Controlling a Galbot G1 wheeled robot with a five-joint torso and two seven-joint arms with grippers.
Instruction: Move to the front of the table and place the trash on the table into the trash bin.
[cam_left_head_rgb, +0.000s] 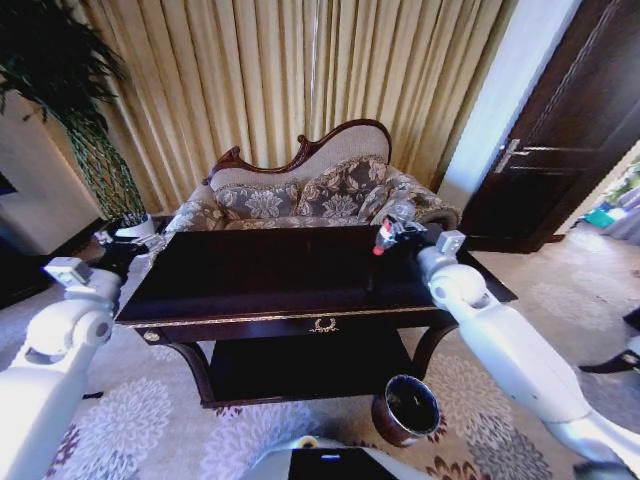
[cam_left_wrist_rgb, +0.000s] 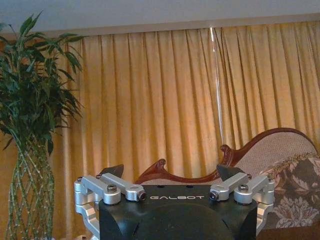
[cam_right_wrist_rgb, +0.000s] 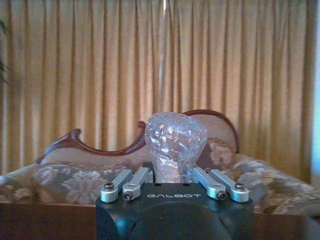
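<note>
Left gripper (cam_left_wrist_rgb: 170, 176) raised beside table's (cam_left_head_rgb: 250, 275) left end, jaws spread wide, holding nothing. Right gripper (cam_right_wrist_rgb: 171, 176) raised over table's right rear, jaws clamped on clear plastic bottle (cam_right_wrist_rgb: 175, 144). Trash bin (cam_left_head_rgb: 407, 408) on carpet below table's right front, dark inside, contents indiscernible.

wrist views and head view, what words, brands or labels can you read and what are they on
"GALBOT": on the black body of the left gripper, in the left wrist view.
"GALBOT": on the black body of the right gripper, in the right wrist view, its jaws closed on the clear plastic bottle.
Bottle's red label: too small to read in the head view.
Gold emblem on the table: an ornament, with no readable letters.
</note>
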